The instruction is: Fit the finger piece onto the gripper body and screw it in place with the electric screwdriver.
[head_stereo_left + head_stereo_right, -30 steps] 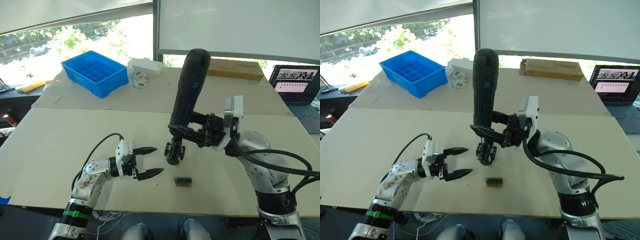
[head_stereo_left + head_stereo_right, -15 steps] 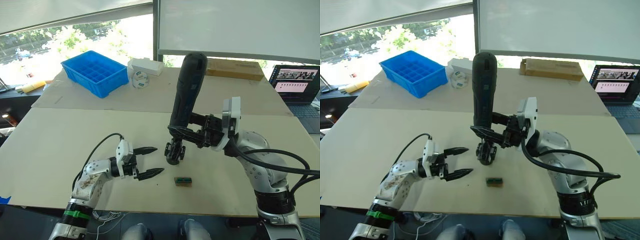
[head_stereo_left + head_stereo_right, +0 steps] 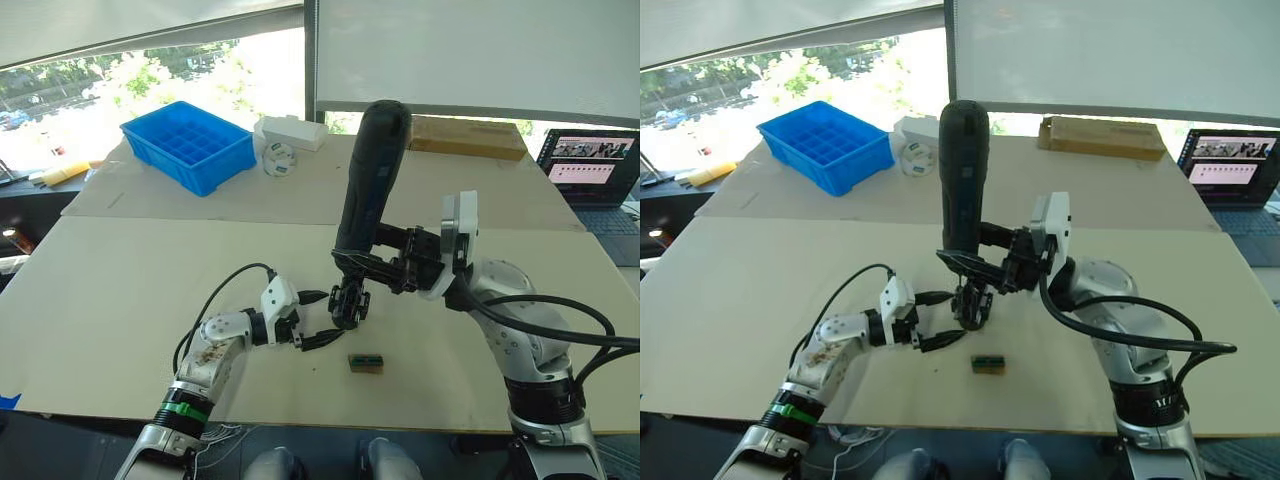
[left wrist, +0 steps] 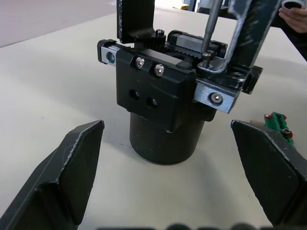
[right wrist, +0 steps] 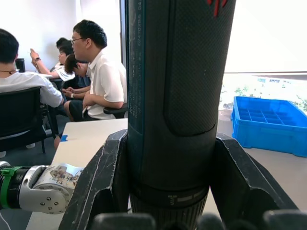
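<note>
Item: right gripper (image 3: 372, 268). I have it clenched round the lower barrel of the electric screwdriver (image 3: 368, 178), which stands nearly upright with a slight lean. Its thin bit (image 4: 209, 26) comes down onto a screw on top of the gripper body (image 4: 163, 103), directly beneath my right fingers.

Item: left gripper (image 3: 316, 318). Fingers spread, grasping nothing. The gripper body stands between them on its round base, with bare table visible on both sides of it, so no contact. Finger pieces rise upright from the top of the body, on its left and right sides.

Item: small green block (image 3: 366, 362). Lies on the table just beside the left gripper's lower fingertip, apart from the body.

Risks, as I judge them:
- Body unheld. If I drive the screw now, torque could spin or tip it.
- Screwdriver tall and top-heavy. A lean could walk the bit off the screw head.
- Closing the left fingers off-centre could push the body out from under the bit.

Surface: pale, smooth table (image 3: 120, 290), a second one behind carrying a blue tray (image 3: 190, 144), a white box (image 3: 292, 131) and a cardboard box (image 3: 470, 138).

Room: bright windows beyond, a laptop (image 3: 592, 168) to the right, seated people (image 5: 98, 72) visible past the screwdriver.
</note>
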Controlling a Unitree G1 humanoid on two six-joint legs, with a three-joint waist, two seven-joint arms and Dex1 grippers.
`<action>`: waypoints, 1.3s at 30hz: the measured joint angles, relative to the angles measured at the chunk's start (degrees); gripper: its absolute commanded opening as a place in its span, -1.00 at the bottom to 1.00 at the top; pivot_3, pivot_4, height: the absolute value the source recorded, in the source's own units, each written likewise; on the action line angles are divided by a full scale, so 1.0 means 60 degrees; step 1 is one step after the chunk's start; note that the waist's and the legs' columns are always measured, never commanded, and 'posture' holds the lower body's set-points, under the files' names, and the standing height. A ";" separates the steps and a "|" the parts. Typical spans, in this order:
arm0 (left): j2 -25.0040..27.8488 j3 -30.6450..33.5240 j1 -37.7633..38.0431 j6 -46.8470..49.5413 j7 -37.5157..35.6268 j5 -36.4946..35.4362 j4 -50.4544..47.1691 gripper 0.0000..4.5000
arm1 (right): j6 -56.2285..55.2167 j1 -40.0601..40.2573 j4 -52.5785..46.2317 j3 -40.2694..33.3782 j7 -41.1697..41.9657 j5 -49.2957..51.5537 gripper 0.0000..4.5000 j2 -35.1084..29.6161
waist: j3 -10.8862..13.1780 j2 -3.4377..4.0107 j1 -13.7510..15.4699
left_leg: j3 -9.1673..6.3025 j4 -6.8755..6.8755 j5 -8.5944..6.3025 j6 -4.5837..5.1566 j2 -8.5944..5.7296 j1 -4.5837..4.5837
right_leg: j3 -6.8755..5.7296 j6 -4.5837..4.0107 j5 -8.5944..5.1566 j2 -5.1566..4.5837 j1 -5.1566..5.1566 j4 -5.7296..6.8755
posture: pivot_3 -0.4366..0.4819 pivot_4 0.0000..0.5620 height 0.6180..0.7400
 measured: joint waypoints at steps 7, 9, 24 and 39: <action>-0.0474 -0.0221 -0.0442 0.0003 0.0003 0.0069 0.0413 1.00 | 0.0000 -0.0021 -0.0001 0.0012 -0.0009 0.0000 -0.15 0.0020 | 0.0000 -0.0001 0.0026 | 0.0000 0.0001 0.0000 0.0001 0.0000 0.0000 | 0.0000 0.0001 0.0000 -0.0002 0.0001 -0.0001 | -0.05 -0.47 1.00; -0.0568 -0.0238 -0.0570 0.0003 0.0013 0.0142 0.0510 1.00 | 0.0000 -0.0021 -0.0001 0.0013 -0.0015 0.0000 -0.15 0.0021 | 0.0000 0.0000 0.0023 | 0.0000 0.0001 0.0000 0.0001 -0.0001 0.0000 | 0.0000 0.0001 0.0000 -0.0002 0.0001 0.0000 | -0.05 -0.47 1.00; -0.0559 -0.0225 -0.0630 0.0004 0.0048 0.0191 0.0985 1.00 | 0.0000 -0.0049 0.0001 -0.0066 0.0029 0.0016 -0.15 0.0006 | 0.0000 -0.0001 0.0017 | -0.0001 0.0001 0.0000 0.0001 0.0000 -0.0001 | 0.0000 0.0001 0.0001 -0.0004 0.0001 0.0000 | -0.05 -0.47 1.00; -0.0966 -0.0239 -0.1011 -0.0394 0.0291 0.0504 0.1678 1.00 | 0.0000 -0.0052 0.0065 -0.0260 0.0263 0.0024 -0.15 -0.0228 | 0.0000 -0.0001 0.0050 | -0.0001 0.0002 0.0001 0.0002 -0.0001 0.0002 | 0.0000 -0.0001 0.0003 -0.0007 0.0002 0.0002 | -0.05 -0.47 1.00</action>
